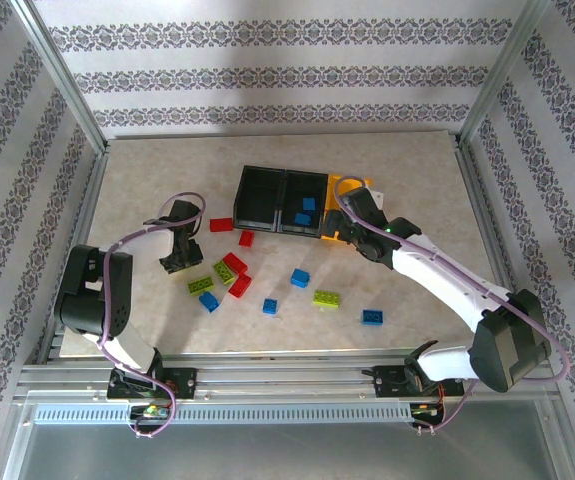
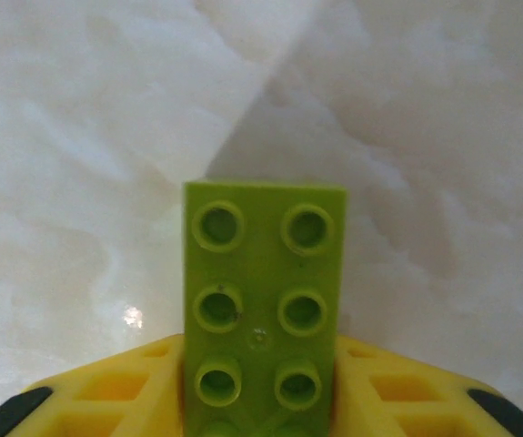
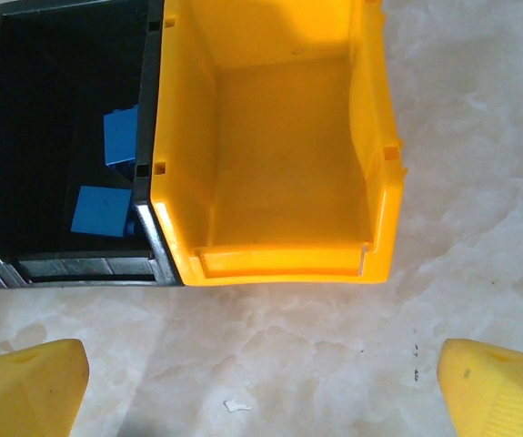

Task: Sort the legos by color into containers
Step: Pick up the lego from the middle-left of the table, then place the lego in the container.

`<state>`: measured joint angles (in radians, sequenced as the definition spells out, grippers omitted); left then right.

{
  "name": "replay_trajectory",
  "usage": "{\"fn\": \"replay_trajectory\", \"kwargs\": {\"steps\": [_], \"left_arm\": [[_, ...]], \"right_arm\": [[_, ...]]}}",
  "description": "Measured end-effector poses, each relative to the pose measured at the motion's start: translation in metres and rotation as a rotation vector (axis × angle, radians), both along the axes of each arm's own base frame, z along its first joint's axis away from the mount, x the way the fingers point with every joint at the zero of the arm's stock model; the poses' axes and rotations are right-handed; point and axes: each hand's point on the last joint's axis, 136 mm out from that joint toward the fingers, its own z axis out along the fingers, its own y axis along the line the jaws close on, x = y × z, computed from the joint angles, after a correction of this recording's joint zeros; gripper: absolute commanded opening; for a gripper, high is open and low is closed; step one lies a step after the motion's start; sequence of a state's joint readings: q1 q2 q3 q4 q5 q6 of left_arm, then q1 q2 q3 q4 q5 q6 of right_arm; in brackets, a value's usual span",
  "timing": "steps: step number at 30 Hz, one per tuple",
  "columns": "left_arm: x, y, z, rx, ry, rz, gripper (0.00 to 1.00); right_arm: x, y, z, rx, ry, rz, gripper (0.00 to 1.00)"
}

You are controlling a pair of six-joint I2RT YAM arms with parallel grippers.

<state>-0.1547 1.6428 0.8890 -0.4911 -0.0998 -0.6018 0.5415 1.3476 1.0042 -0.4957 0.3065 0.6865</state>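
Note:
A lime green lego [image 2: 263, 300] stands studs-up between my left gripper's [image 2: 261, 387] yellow fingers [image 2: 106, 391], which press on both its sides just above the table. From above, that left gripper [image 1: 180, 262] is at the left end of the scattered legos. More red [image 1: 234, 263], green [image 1: 326, 297] and blue [image 1: 300, 277] legos lie on the table in front of the containers. The containers are two black bins [image 1: 260, 197] and a yellow bin [image 3: 279, 264] in a row. My right gripper [image 3: 261, 382] stands open and empty in front of the yellow bin.
The middle black bin [image 3: 61, 269] holds two blue legos [image 3: 100, 211]. The yellow bin's inside is bare. Metal frame posts [image 1: 67, 100] and patterned walls enclose the table. A blue lego [image 1: 372, 316] lies nearest the front edge on the right.

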Motion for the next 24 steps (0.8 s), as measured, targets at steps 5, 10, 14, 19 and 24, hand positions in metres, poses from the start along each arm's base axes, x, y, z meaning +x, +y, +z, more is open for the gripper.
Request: {"fn": "replay_trajectory", "kwargs": {"steps": [5, 10, 14, 19, 24], "left_arm": [[0.001, -0.001, 0.000, -0.003, -0.004, 0.000, 0.29], [0.002, -0.003, 0.004, -0.015, -0.015, -0.003, 0.28], [0.009, -0.006, 0.024, -0.033, -0.079, -0.011, 0.27], [0.036, -0.033, 0.069, -0.056, -0.202, -0.080, 0.27], [0.066, -0.091, 0.109, -0.092, -0.302, -0.218, 0.27]], "right_arm": [[0.000, 0.000, 0.000, -0.001, 0.001, 0.000, 0.98], [0.000, 0.000, 0.000, -0.001, 0.001, 0.000, 0.98], [0.000, 0.000, 0.000, -0.001, 0.000, 0.000, 0.98], [0.001, 0.001, 0.000, 0.003, -0.004, -0.001, 0.98], [0.000, 0.003, 0.001, 0.006, -0.005, 0.001, 0.98]]}}
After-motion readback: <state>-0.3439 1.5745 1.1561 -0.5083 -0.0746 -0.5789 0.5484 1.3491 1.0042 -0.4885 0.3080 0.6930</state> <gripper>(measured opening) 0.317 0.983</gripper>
